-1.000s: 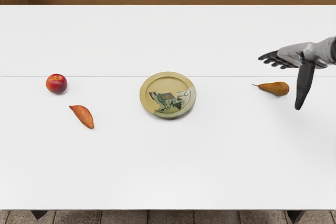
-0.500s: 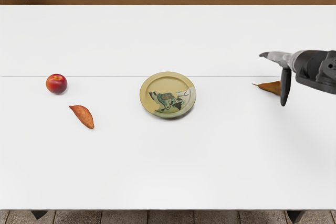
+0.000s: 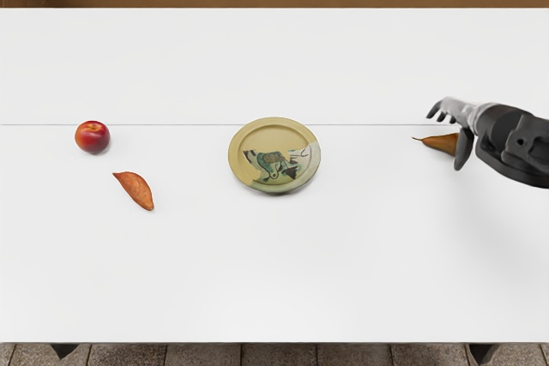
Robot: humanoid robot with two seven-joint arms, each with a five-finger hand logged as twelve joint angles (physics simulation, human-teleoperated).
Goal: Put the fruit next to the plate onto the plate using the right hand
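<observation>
While the right hand [image 3: 459,117] is hovering well to the right of the plate [image 3: 249,133], its fingers [image 3: 439,111] are standing spread and loose, released rather than clenched, and are not wrapping around anything. The pear [image 3: 437,141] is lying on its side on the white table [image 3: 274,263], well to the right of the plate and about level with the plate's upper half, its thin stem end pointing toward the plate. The hand is sitting over the pear's thick end and hiding it, and the dark thumb [image 3: 464,150] is hanging down in front of that end. Contact between thumb and pear: cannot tell. The plate, yellow with a painted figure, is sitting flat on the table. A red apple [image 3: 92,136] is resting far to the left of the plate. An orange sweet potato [image 3: 134,189] is lying left of the plate as well, nearer to it than the apple and lower in the view.
</observation>
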